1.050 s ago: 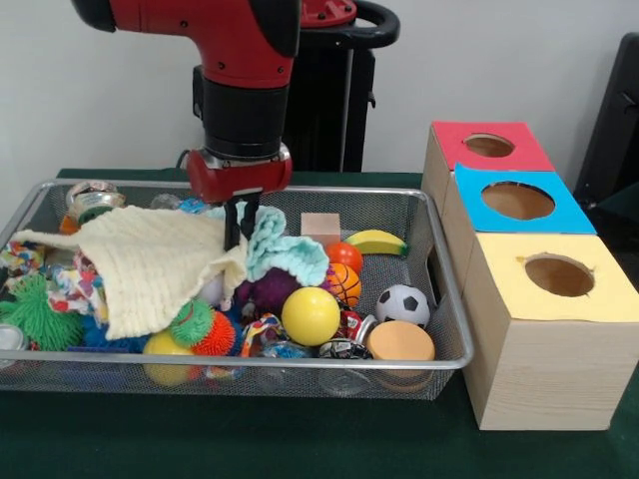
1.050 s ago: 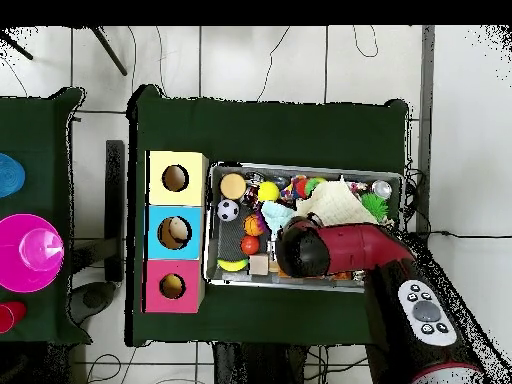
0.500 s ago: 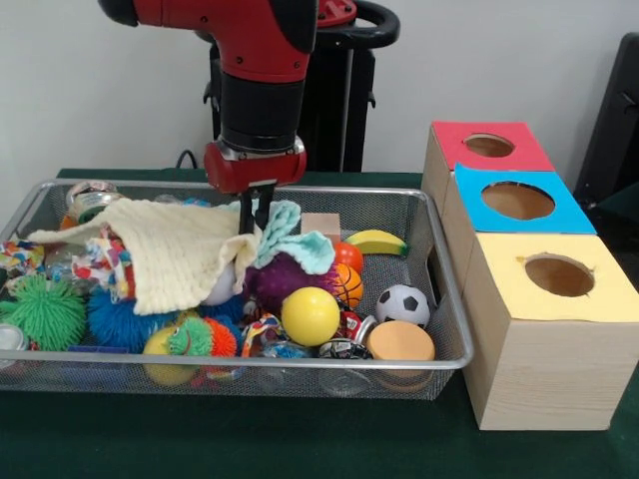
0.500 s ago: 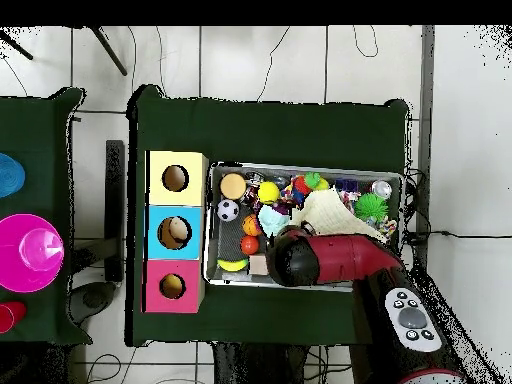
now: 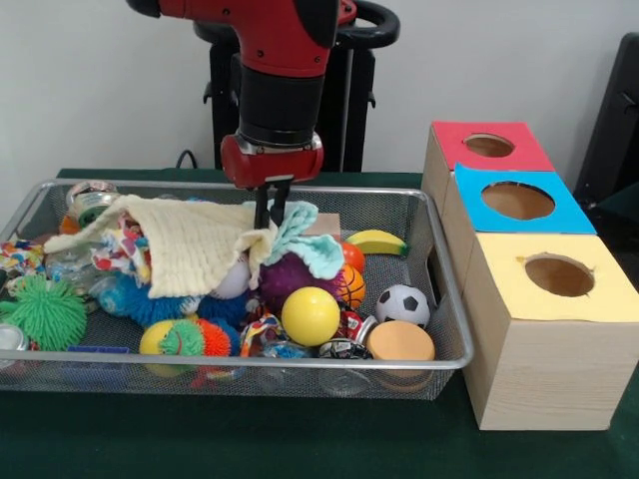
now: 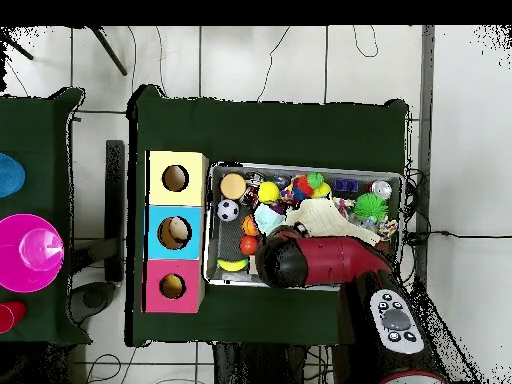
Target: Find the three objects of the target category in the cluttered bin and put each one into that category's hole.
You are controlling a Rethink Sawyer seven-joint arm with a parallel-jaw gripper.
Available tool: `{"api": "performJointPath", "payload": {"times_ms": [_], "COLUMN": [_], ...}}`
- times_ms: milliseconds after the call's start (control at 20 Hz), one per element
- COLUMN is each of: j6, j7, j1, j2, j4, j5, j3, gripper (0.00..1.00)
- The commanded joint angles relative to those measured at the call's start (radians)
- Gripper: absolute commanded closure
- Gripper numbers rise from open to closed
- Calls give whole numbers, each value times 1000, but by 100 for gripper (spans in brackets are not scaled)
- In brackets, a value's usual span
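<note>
Front view, nearest the camera: wire bin (image 5: 444, 299) on green table (image 5: 300, 439), w/ tan disc (image 5: 399, 341) and yellow ball (image 5: 311, 315) at the front rim, soccer ball (image 5: 403, 303) just behind the disc. L side: green spiky ball (image 5: 42, 311) by the front-left corner, blue spiky ball (image 5: 150, 302) further in. Mid bin: purple fuzzy ball (image 5: 288, 277) touching basketball-print ball (image 5: 346, 285). Cream cloth (image 5: 195, 247) is draped over the toys on the left half, 1 corner lifted up at the gripper (image 5: 273, 222); teal cloth (image 5: 308, 241) bunched right beside it. Gripper jaws look pinched together on the cream cloth corner, fingers (image 5: 265, 208) dark and narrow. Banana (image 5: 375, 241) and wood block (image 5: 324, 224) lie toward the back wall. R of bin: 3 boxes w/ holes, yellow box (image 5: 549, 319) nearest, blue box (image 5: 519, 205) behind it, red box (image 5: 484, 148) farthest. Which toys are the target category: can't tell
</note>
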Motion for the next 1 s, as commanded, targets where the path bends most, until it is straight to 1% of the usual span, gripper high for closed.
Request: {"api": "performJointPath", "payload": {"times_ms": [50, 200, 350, 550, 1000], "j6": [-29, -21, 8, 25, 33], "j7": [293, 283, 278, 276, 258], "j1": [61, 70, 94, 116, 151], "j2": [17, 16, 2, -16, -33], "j4": [93, 83, 69, 74, 81], "j5": [101, 133, 159, 198, 260], "j3": [-5, 0, -11, -21, -42], "gripper": [100, 100, 100, 100, 100]}}
